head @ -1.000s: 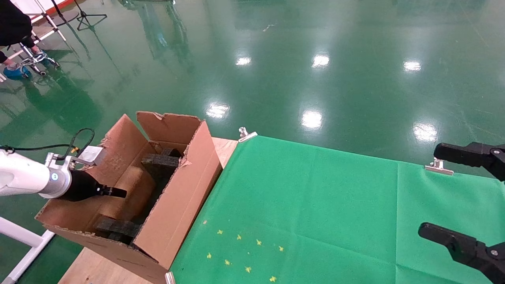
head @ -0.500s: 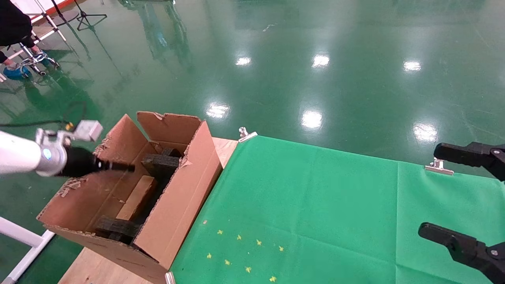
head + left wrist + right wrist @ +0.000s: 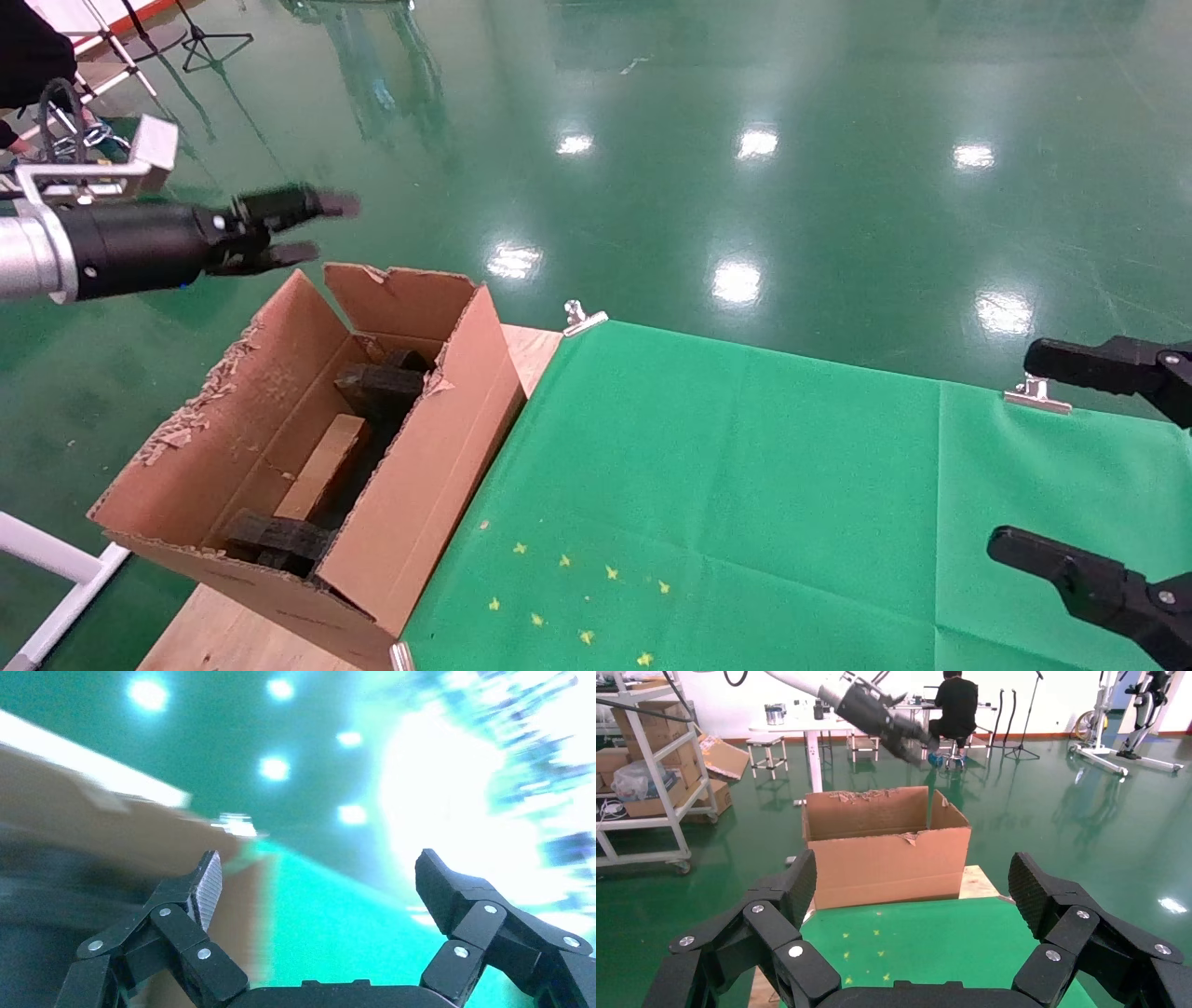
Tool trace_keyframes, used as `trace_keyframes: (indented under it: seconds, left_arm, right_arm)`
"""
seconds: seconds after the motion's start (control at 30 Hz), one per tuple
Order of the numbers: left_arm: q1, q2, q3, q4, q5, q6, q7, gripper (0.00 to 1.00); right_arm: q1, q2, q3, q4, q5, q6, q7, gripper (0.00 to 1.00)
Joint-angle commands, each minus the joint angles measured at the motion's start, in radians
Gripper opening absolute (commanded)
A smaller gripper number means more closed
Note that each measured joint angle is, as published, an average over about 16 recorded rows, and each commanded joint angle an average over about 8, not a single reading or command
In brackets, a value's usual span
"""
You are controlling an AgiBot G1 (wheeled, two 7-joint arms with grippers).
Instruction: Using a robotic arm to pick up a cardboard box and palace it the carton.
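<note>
with the cardboard box (image 3: pixel 323 479) lying inside the carton (image 3: pixel 419 485), our left gripper (image 3: pixel 303 228) hung above, spread wide and empty; we judged a clear, flap-free retreat best, right gripper (image 3: pixel 1038 457) parked wide.

Robot lab — glossy green floor (image 3: pixel 745 112), shelving rack (image 3: pixel 645 783), workbenches (image 3: pixel 800 727).

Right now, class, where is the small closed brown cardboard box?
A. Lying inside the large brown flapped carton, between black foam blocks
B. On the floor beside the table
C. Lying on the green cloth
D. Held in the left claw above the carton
A: the small closed brown cardboard box lies inside the large brown flapped carton between black foam blocks, while the open left claw is above the carton, holding nothing.
</note>
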Motion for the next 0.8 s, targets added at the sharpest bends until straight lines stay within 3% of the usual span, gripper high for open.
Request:
trace_keyframes:
  seconds: [0.03, 0.4, 0.8]
  left_arm:
    - [-0.009, -0.009, -0.031, 0.015, -0.046, 0.065, -0.021, 1.00]
    - [0.002, -0.010, -0.042, 0.007, -0.068, 0.081, -0.016, 1.00]
    - [0.148, -0.012, -0.084, -0.223, -0.194, 0.104, 0.100, 1.00]
  right_arm:
    - [0.000, 0.000, 0.000, 0.000, 0.000, 0.000, 0.000, 1.00]
    - [0.000, 0.000, 0.000, 0.000, 0.000, 0.000, 0.000, 1.00]
    - [0.000, 0.000, 0.000, 0.000, 0.000, 0.000, 0.000, 1.00]
